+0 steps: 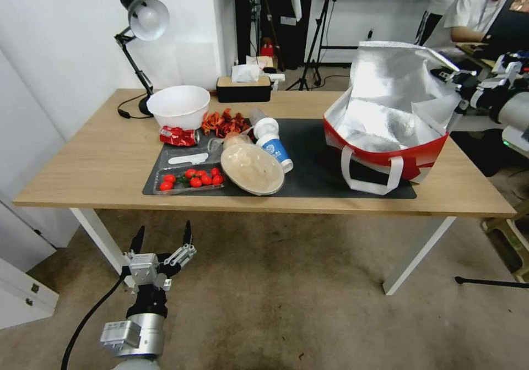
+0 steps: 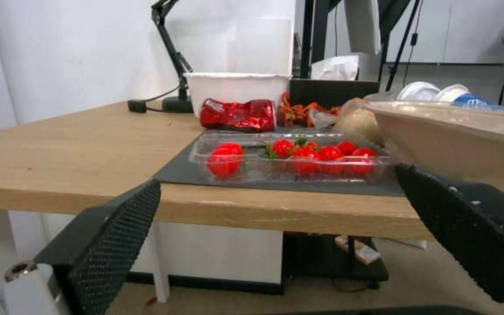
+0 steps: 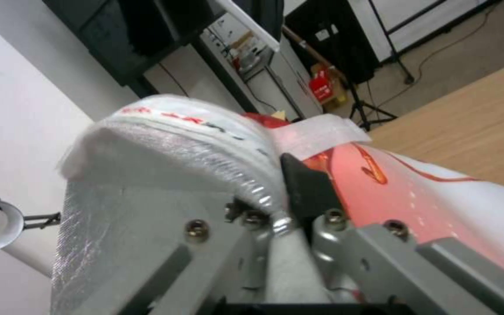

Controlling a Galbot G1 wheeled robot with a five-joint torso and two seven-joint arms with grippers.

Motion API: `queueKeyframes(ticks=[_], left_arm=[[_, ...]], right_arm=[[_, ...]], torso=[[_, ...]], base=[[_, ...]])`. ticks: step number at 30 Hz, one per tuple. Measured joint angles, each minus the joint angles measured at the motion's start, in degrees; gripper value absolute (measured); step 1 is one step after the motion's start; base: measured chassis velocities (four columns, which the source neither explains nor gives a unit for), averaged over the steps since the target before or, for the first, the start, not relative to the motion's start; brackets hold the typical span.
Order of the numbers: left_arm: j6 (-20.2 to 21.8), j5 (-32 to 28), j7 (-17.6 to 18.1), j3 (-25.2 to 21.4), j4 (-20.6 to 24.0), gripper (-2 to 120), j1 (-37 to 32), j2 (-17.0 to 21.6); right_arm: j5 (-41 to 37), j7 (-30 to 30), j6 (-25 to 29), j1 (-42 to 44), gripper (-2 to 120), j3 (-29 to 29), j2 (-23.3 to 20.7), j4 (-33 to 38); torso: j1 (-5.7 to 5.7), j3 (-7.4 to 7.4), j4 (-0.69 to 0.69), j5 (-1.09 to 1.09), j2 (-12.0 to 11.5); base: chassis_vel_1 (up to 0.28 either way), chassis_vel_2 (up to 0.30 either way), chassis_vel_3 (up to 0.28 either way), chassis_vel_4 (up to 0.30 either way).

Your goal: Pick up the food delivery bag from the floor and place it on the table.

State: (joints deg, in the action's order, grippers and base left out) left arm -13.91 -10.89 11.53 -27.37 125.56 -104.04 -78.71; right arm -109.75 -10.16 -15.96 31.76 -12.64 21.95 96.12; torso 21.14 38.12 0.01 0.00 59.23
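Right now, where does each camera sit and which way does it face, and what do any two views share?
Head view: high on the robot, looking forward and down at the table; left gripper open low over the carpet, right gripper at the food delivery bag.
Left wrist view: just above tabletop height, facing the table edge and the tomato tray; own spread jaws frame it.
Right wrist view: against the bag's rim, jaws shut on it.
Shared: tomato tray, head and left wrist views.
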Motion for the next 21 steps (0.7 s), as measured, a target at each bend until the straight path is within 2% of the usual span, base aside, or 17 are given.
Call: queueKeyframes(ticks=[2,3,5,7,10,12,13,14,17,18,21], left_arm=[[0.0,0.1,0.0,0.0,0.0,100,-0.1,0.0],[0.0,0.1,0.0,0.0,0.0,100,-0.1,0.0],[0.0,0.2,0.0,0.0,0.1,100,-0.2,-0.1],[0.0,0.3,0.0,0.0,0.1,100,-0.2,-0.1],[0.0,0.5,0.0,-0.1,0.1,100,-0.3,-0.2],[-0.1,0.6,0.0,-0.1,0.1,100,-0.3,-0.2],[-0.1,0.8,0.0,-0.1,0.1,100,-0.3,-0.3],[-0.1,0.8,0.0,-0.1,0.1,100,-0.3,-0.3],[-0.4,1.2,0.0,0.1,0.0,100,-0.4,-0.6],[-0.4,1.2,0.0,0.1,0.0,100,-0.4,-0.6],[-0.8,1.5,-0.1,0.2,-0.2,100,-0.6,-0.8]], right_arm=[[0.6,0.3,0.3,-2.0,14,1.5,0.4,-0.6],[0.6,0.3,0.3,-2.0,14,1.5,0.4,-0.6],[1.2,0.5,0.4,-3.5,24,2.7,0.7,-1.2],[1.4,0.5,0.4,-4.0,27,3.0,0.8,-1.4],[2.3,0.8,0.5,-5.4,40,4.0,1.0,-2.0],[2.5,0.9,0.5,-5.5,42,4.1,1.0,-2.1],[3.5,1.4,0.6,-5.9,54,4.3,1.0,-2.4],[3.5,1.4,0.6,-5.9,54,4.3,1.0,-2.4],[6.7,2.5,1.3,-7.4,68,5.2,1.0,-3.3],[6.7,2.5,1.3,-7.4,68,5.2,1.0,-3.3],[11.5,4.1,2.0,-9.2,83,6.6,0.8,-4.4]], torso=[[0.0,0.0,-0.01,-0.01,0.0],[0.0,0.0,-0.01,-0.01,0.0],[0.0,-0.01,0.0,0.0,0.0],[0.0,-0.01,0.0,0.0,0.0],[0.0,0.0,0.0,0.0,0.0],[0.0,-0.01,0.0,0.0,0.0],[0.0,0.0,-0.01,0.0,0.0],[0.0,0.0,-0.01,0.0,0.0],[0.0,-0.01,-0.01,0.0,0.0],[0.0,-0.01,-0.01,0.0,0.0],[0.0,0.0,0.0,0.0,0.0]], base=[[0.0,0.0,0.0,0.0],[0.0,0.0,0.0,0.0],[0.0,0.0,0.0,0.0],[0.0,0.0,0.0,0.0],[0.0,0.0,0.0,0.0],[0.0,0.0,0.0,0.0],[0.0,0.0,0.0,0.0],[0.0,0.0,0.0,0.0],[0.0,0.0,0.0,0.0],[0.0,0.0,0.0,0.0],[0.0,0.0,0.0,0.0]])
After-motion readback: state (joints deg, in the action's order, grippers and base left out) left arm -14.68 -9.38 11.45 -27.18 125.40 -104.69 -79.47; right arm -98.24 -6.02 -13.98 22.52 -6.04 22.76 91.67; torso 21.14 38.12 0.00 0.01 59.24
